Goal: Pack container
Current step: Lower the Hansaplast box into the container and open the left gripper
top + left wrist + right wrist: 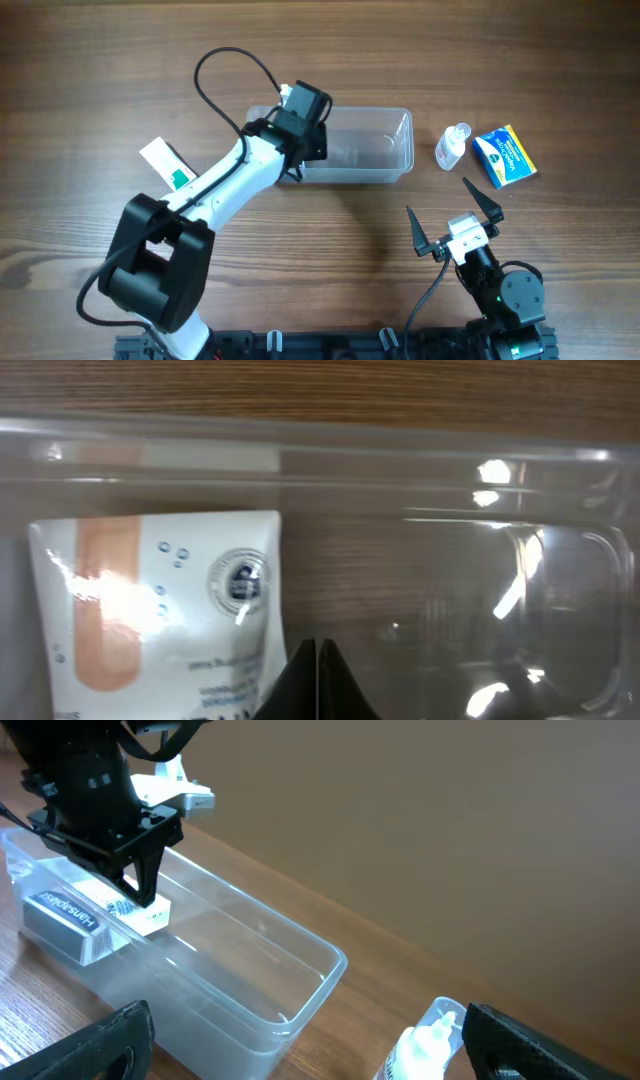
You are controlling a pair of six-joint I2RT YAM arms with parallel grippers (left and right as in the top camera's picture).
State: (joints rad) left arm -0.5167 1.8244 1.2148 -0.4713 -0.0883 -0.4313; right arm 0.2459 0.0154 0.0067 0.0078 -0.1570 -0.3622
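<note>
Container with long axis left-to-right; left gripper jaws together inside it, right gripper jaws wide.

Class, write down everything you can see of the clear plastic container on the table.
The container is a shallow, clear, colourless plastic tub, rectangular with rounded corners and a rim. It stands upright and open on the wooden table, long side left to right. A white box lies inside at its left end; the rest is empty. The shut left tool dips into that end.

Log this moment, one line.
left gripper shut, tip at white carton inside clear plastic rectangular container | right gripper open, empty | clear bottle, blue cardboard box outside
</note>
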